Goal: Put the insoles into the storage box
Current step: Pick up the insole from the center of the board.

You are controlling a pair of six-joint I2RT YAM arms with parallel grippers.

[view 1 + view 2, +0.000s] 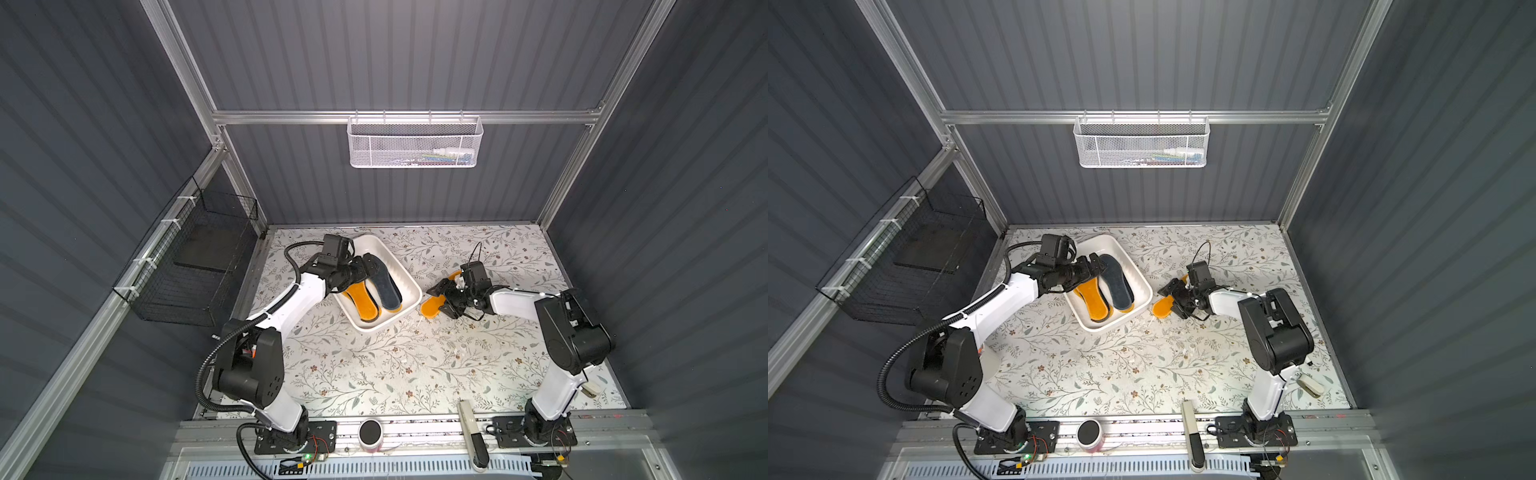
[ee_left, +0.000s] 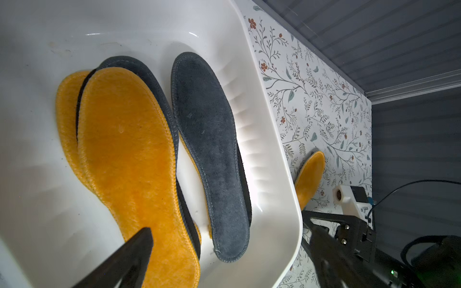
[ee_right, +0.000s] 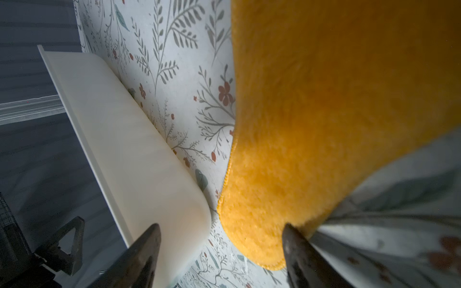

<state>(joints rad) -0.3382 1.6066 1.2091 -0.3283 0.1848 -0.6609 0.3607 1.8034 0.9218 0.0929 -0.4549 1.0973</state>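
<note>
Several insoles [image 2: 129,154] lie in the box [image 1: 409,286] under my wide-open left gripper [image 1: 369,266]; right of it, my right gripper [image 1: 442,299], jaws parted, flanks an orange insole [image 1: 430,311].

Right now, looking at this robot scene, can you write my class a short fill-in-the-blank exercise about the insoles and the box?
The storage box is ____ in colour.
One insole lies on the table outside the box; its colour is ____.
The dark grey insole lies ____ the box.
The left gripper above the box has its jaws ____.
Missing words: white; orange; inside; open.
</note>
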